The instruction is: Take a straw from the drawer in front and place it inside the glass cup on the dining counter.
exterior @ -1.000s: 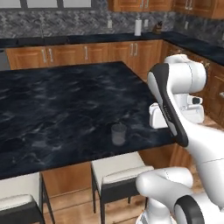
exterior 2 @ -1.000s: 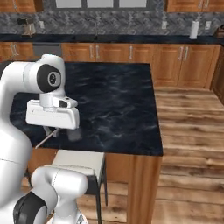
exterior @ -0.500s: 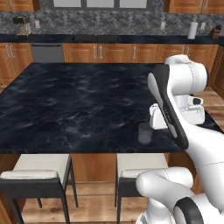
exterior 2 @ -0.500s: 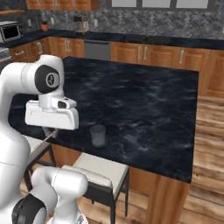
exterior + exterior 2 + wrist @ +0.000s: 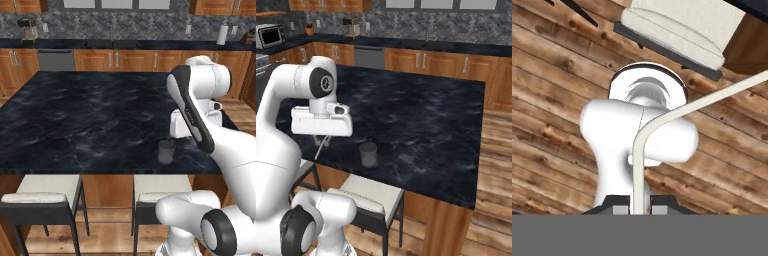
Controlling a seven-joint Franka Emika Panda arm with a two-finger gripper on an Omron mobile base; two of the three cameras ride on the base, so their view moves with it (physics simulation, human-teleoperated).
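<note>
My gripper [image 5: 639,207] is shut on a very thin pale straw [image 5: 643,135] that rises from between the fingertips and bends off to one side. In the right base view the straw [image 5: 320,148] hangs slanted below the white hand, with the gripper [image 5: 324,139] over the near edge of the dining counter [image 5: 421,115]. The glass cup [image 5: 368,154] stands upright on the black slab close to that edge, a short way right of the hand. From the left base view, the glass cup [image 5: 166,151] sits just left of the arm. The drawer is out of view.
Stools with white cushions [image 5: 42,192] [image 5: 368,197] [image 5: 677,30] are tucked under the counter's near side, over a wooden plank floor [image 5: 552,115]. Behind the slab runs a tiled worktop with wooden cabinets [image 5: 115,60], a paper towel roll [image 5: 222,35] and a microwave [image 5: 268,35].
The base has moved, so the whole scene has shifted and the counter now lies square ahead. The arm has risen a little and the gripper stays shut on the straw.
</note>
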